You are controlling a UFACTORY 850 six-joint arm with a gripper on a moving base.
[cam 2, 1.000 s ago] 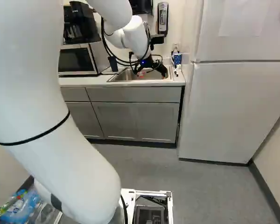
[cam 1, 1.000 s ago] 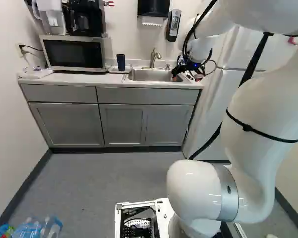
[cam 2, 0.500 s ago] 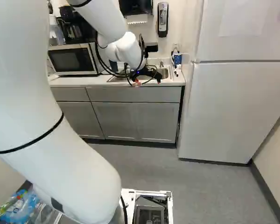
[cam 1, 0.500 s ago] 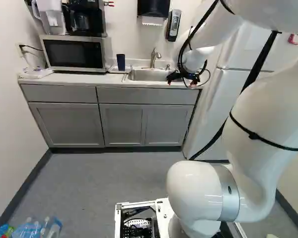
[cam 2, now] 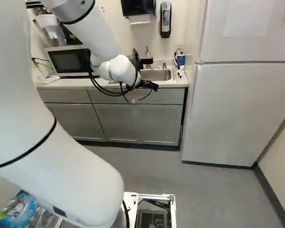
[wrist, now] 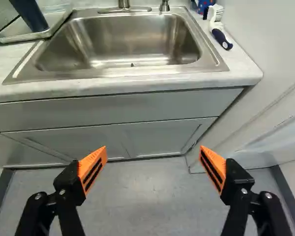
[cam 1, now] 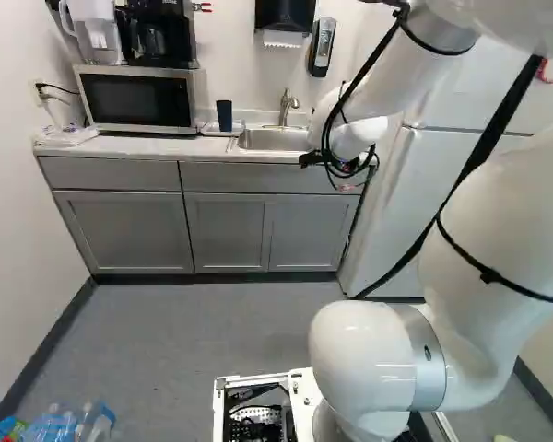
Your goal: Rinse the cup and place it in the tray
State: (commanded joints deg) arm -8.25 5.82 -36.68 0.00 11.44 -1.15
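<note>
The gripper [cam 2: 146, 85] hangs in front of the counter's edge, just short of the sink [cam 1: 275, 139]. In the wrist view the gripper [wrist: 153, 152] stands wide open, nothing between its orange pads, with cabinet doors and floor beyond. A dark blue cup [cam 1: 224, 115] stands upright beside the sink, on the side of the microwave. The wrist view shows the cup [wrist: 30, 14] partly, on the pale tray [wrist: 54, 23], ahead and to one side of the gripper. My arm hides the cup in the right base view.
The metal faucet [cam 1: 287, 106] rises behind the sink. A white brush [wrist: 216, 18] and a blue dotted container [cam 2: 180, 60] stand at the counter's fridge end. The microwave [cam 1: 138, 98] fills the other end. A tall white fridge [cam 2: 242, 109] adjoins the counter.
My arm has drawn back from over the sink, bringing the open gripper out in front of the counter and toward the microwave side. The base and the cup have stayed where they were.
</note>
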